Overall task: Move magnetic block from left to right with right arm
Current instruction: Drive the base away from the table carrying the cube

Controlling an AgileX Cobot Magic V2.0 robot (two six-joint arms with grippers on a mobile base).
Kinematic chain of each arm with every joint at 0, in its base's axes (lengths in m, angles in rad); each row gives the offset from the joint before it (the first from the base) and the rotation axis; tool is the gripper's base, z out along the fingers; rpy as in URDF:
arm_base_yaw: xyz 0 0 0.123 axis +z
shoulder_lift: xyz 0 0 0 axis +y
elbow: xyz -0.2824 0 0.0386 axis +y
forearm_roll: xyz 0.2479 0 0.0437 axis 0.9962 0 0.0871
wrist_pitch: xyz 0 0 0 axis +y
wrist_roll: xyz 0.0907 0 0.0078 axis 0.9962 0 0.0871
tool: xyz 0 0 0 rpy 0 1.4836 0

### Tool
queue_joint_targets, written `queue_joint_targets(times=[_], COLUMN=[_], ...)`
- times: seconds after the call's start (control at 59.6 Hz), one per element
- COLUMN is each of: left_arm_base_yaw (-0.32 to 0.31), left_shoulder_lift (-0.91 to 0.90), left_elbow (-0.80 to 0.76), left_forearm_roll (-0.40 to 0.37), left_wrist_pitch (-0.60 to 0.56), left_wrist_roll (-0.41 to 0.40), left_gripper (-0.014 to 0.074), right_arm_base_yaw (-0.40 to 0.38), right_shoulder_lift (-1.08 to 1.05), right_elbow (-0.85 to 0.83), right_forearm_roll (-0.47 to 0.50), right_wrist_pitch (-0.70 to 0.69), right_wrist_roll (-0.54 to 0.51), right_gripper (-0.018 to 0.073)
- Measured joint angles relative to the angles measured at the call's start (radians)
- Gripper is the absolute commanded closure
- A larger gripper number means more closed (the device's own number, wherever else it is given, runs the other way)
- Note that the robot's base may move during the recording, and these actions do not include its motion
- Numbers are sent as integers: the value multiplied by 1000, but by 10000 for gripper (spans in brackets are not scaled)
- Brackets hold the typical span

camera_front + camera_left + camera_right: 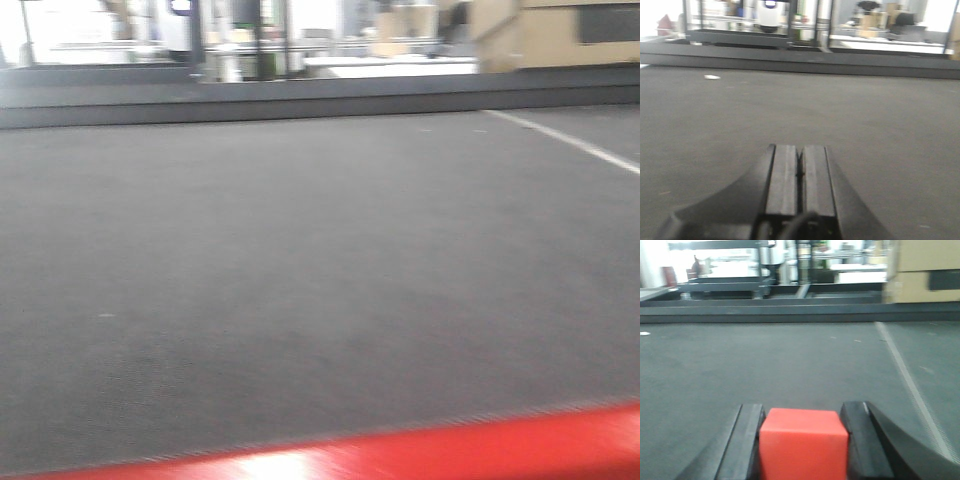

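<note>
Right now my right pincer has the red block clamped between its two dark fingers, one pressed flat against each side face. I judge that hold suits a small, smooth, sharp-edged cube: flat pads on flat faces keep it square and stop it twisting, and its top face shows level. Whether the block rests on the grey mat or hangs above it I cannot tell, because its underside is out of sight from my wrist. A pale line runs over the mat to the right of the block.

My left pincer is closed on nothing, its fingers meeting along a thin seam, well above bare mat. I take it that arm is simply out of the way, since the carrying belongs to my right arm. A small white scrap lies on the mat far ahead of it.

From the front view, a blurred red band fills the bottom edge; I cannot say what it is.

As for writing, I can read none. The cardboard box beyond the mat bears a dark rectangle, too blurred for letters, and the block's visible faces are plain.
</note>
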Motion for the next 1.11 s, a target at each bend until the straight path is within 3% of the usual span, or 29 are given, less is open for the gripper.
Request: queue_joint_targets(times=[1.108], left_arm_base_yaw=[0], left_shoulder_lift=[0], left_elbow=[0], left_forearm_roll=[0], left_wrist_pitch=[-2], left_wrist_roll=[0], left_gripper=[713], right_arm_base_yaw=[0], right_shoulder_lift=[0], right_elbow=[0], right_forearm_roll=[-2], right_wrist_pitch=[0], right_wrist_roll=[-2], right_gripper=[375])
